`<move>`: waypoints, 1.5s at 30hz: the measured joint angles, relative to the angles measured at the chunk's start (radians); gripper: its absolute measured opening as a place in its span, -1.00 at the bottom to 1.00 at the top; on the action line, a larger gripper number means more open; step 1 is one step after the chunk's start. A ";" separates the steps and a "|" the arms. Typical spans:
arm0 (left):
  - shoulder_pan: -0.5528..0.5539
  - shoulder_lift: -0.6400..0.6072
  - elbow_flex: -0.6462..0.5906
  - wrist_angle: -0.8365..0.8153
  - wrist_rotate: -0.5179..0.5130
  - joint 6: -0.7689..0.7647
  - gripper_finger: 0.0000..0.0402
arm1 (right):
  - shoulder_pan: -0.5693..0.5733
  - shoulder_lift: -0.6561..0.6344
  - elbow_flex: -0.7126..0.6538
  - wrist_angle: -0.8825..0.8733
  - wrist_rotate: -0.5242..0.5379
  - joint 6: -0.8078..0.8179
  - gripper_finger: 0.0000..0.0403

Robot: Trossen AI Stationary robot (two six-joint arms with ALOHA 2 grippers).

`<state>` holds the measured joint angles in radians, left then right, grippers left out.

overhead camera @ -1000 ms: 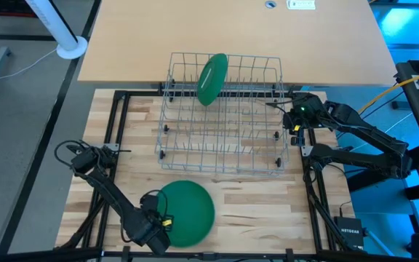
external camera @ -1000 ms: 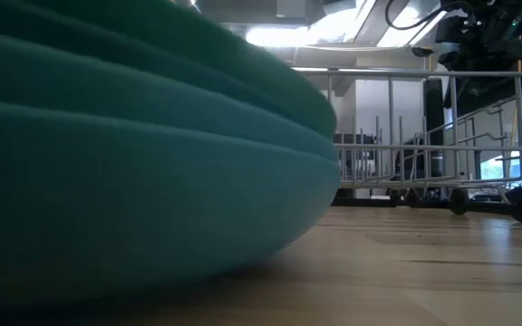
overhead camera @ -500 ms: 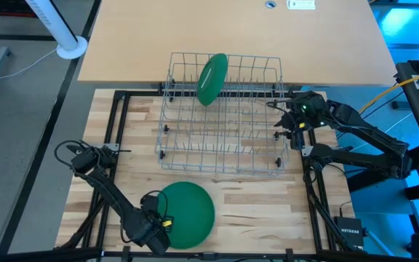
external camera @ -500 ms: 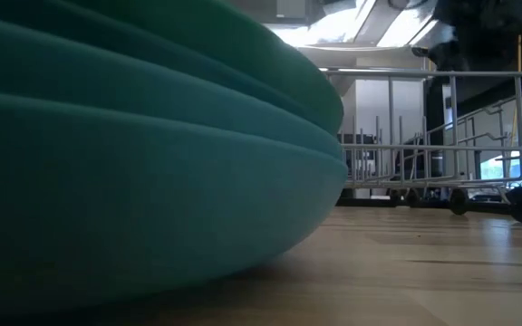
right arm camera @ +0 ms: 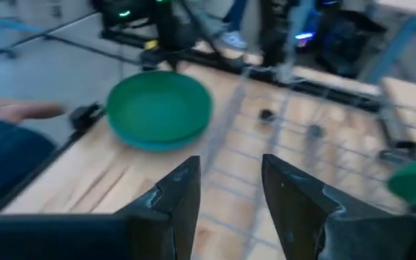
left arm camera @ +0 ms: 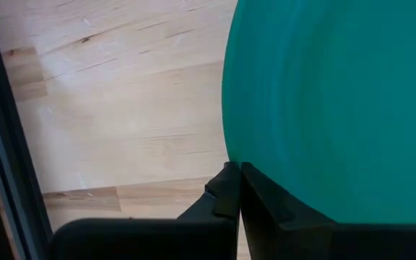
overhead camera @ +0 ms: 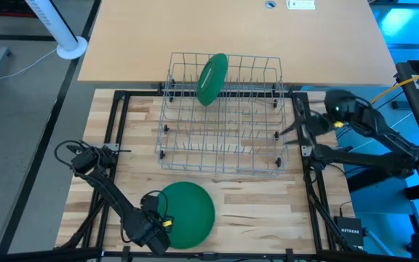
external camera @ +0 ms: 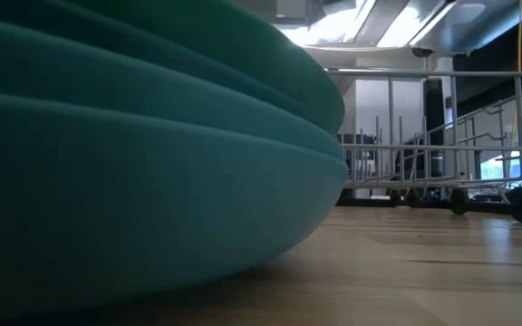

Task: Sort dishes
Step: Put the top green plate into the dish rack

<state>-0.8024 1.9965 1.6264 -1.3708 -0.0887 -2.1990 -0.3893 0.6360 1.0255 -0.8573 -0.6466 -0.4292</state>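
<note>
Left gripper (overhead camera: 153, 227): my jaws are shut and empty by the near-left rim of the stack of green plates (overhead camera: 186, 212) | right gripper (right arm camera: 228, 189): parted, empty, right of wire rack (overhead camera: 220, 142) | racked plate (overhead camera: 212, 78): upright, far slots.

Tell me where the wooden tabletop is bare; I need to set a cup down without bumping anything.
Bare wood lies left of the wire rack, and right of the plate stack, below the rack. It is crowded at the stack's left edge, where the left gripper sits shut, and beside the rack's right side, where the right gripper hangs open.
</note>
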 joint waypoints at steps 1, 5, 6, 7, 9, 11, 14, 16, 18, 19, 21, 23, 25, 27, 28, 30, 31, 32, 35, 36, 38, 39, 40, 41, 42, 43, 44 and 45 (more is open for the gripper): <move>0.000 0.000 0.000 0.000 0.000 0.000 -1.00 | 0.040 -0.009 -0.023 0.005 0.025 0.015 -0.23; 0.000 0.000 0.000 0.000 0.000 0.000 -1.00 | 0.219 -0.021 -0.160 0.155 0.120 0.124 -0.23; 0.000 0.000 0.000 0.000 0.000 0.000 -1.00 | 0.269 -0.020 -0.198 0.222 0.128 0.156 -0.23; 0.000 0.000 0.000 0.001 0.000 0.000 -1.00 | 0.317 -0.015 -0.238 0.311 0.132 0.188 -0.23; 0.000 0.000 0.000 0.001 0.000 0.000 -1.00 | 0.412 0.011 -0.307 0.514 0.131 0.242 -0.23; 0.000 0.000 0.000 0.001 0.000 0.000 -1.00 | 0.500 0.053 -0.353 0.730 0.131 0.270 -0.23; 0.000 0.000 0.000 0.001 0.000 0.000 -1.00 | 0.605 0.130 -0.374 0.971 0.137 0.255 -0.23; 0.000 0.000 0.000 0.002 0.000 0.005 -1.00 | 0.653 0.183 -0.373 1.088 0.158 0.212 -0.23; 0.000 0.000 0.000 0.002 0.000 0.012 -1.00 | 0.686 0.239 -0.373 1.172 0.183 0.170 -0.23; 0.000 0.000 0.000 0.002 0.000 0.013 -1.00 | 0.697 0.265 -0.373 1.194 0.200 0.152 -0.23; 0.000 0.000 0.000 0.002 0.000 0.012 -1.00 | 0.714 0.320 -0.373 1.213 0.247 0.121 -0.23; 0.000 0.000 0.000 0.002 0.000 0.012 -1.00 | 0.721 0.375 -0.373 1.196 0.301 0.116 -0.23; 0.000 0.000 0.000 0.002 0.000 0.013 -1.00 | 0.724 0.434 -0.373 1.159 0.341 0.116 -0.23; 0.000 0.000 0.000 0.003 0.000 0.013 -1.00 | 0.723 0.493 -0.373 1.112 0.367 0.133 -0.23; 0.000 0.000 0.000 0.003 0.000 0.013 -1.00 | 0.723 0.520 -0.373 1.091 0.384 0.139 -0.23; 0.000 0.000 0.000 0.005 0.000 0.014 -1.00 | 0.724 0.582 -0.373 1.064 0.424 0.141 -0.23; 0.000 0.000 0.000 0.008 0.000 0.014 -1.00 | 0.724 0.615 -0.373 1.064 0.445 0.142 -0.23; 0.000 0.000 0.000 0.012 0.000 0.014 -1.00 | 0.724 0.648 -0.374 1.068 0.460 0.142 -0.23; 0.000 0.000 0.000 0.028 0.001 0.015 -1.00 | 0.724 0.751 -0.366 1.110 0.483 0.144 -0.23; 0.000 0.000 0.000 0.033 0.000 0.015 -1.00 | 0.724 0.785 -0.360 1.119 0.491 0.140 -0.23; -0.001 0.000 0.000 0.034 0.000 0.015 -1.00 | 0.722 0.842 -0.342 1.137 0.487 0.145 -0.23; -0.001 0.000 0.000 0.034 0.000 0.015 -1.00 | 0.722 0.868 -0.335 1.144 0.494 0.144 -0.23; -0.001 0.000 0.000 0.034 0.000 0.015 -1.00 | 0.724 0.890 -0.326 1.152 0.495 0.142 -0.23; -0.001 0.000 0.000 0.034 0.000 0.015 -1.00 | 0.729 0.901 -0.315 1.156 0.500 0.142 -0.23; 0.000 0.000 0.000 0.034 0.000 0.015 -1.00 | 0.734 0.909 -0.305 1.155 0.508 0.142 -0.23; -0.001 0.000 0.000 0.034 0.000 0.015 -1.00 | 0.741 0.916 -0.293 1.157 0.526 0.138 -0.23; -0.001 0.000 0.000 0.034 0.000 0.015 -1.00 | 0.751 0.920 -0.284 1.158 0.549 0.134 -0.23; 0.000 0.000 0.000 0.034 0.000 0.015 -1.00 | 0.763 0.921 -0.278 1.154 0.572 0.122 -0.23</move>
<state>-0.8028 1.9965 1.6264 -1.3365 -0.0887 -2.1841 0.3738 1.5569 0.7477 0.2966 -0.0745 -0.3068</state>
